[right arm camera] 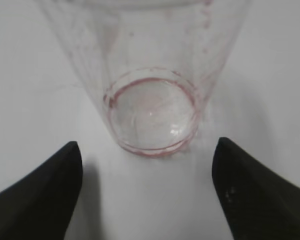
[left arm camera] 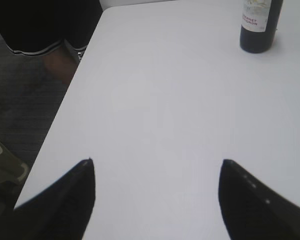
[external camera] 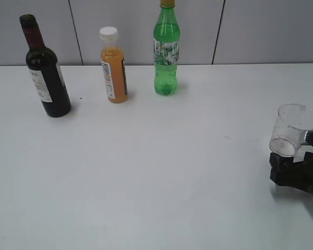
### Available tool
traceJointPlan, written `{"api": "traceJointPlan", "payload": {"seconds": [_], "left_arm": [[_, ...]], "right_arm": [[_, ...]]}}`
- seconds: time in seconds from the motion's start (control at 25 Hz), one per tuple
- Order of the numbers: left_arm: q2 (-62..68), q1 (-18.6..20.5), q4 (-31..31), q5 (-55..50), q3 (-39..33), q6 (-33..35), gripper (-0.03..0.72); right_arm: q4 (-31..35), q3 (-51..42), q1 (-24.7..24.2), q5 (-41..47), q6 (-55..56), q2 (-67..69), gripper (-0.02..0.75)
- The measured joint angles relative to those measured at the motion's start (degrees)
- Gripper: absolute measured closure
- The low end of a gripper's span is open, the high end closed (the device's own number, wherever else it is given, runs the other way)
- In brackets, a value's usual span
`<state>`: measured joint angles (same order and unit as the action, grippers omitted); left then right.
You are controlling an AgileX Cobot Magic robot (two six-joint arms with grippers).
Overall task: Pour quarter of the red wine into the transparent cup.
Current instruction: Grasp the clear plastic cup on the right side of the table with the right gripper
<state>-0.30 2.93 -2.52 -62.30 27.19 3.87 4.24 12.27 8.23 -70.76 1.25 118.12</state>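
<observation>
Standing in a row along the far side of the white table (external camera: 146,172) are three bottles: the dark wine bottle (external camera: 46,73) with its maroon foil neck and white label at far left, an orange-juice bottle (external camera: 113,66) with a white cap to its right, and a tall green soda bottle (external camera: 167,52) further right. The red wine (external camera: 56,101) shows only as darkness inside the glass; its level cannot be read. The transparent cup (external camera: 292,130) sits upright at the near right edge of the scene, well apart from all three bottles. In the right wrist view it stands on the table with a faint reddish ring around its base and reddish specks on its wall. The right gripper (right arm camera: 147,165) is spread wide, its two dark fingers on either side of the cup's base and clear of it, holding nothing. The left gripper (left arm camera: 157,167) is likewise wide open and empty, hovering over bare table near its left edge, with the lower part of the wine bottle far off at upper right of its view
</observation>
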Motion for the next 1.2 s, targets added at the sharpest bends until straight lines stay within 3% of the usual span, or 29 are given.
{"api": "traceJointPlan", "payload": {"seconds": [1.2], "left_arm": [[0.00,0.00,0.00,0.00,0.00,0.00,0.106]], "right_arm": [[0.32,10.77,0.00,-7.64,-0.87,11.32,0.108]]}}
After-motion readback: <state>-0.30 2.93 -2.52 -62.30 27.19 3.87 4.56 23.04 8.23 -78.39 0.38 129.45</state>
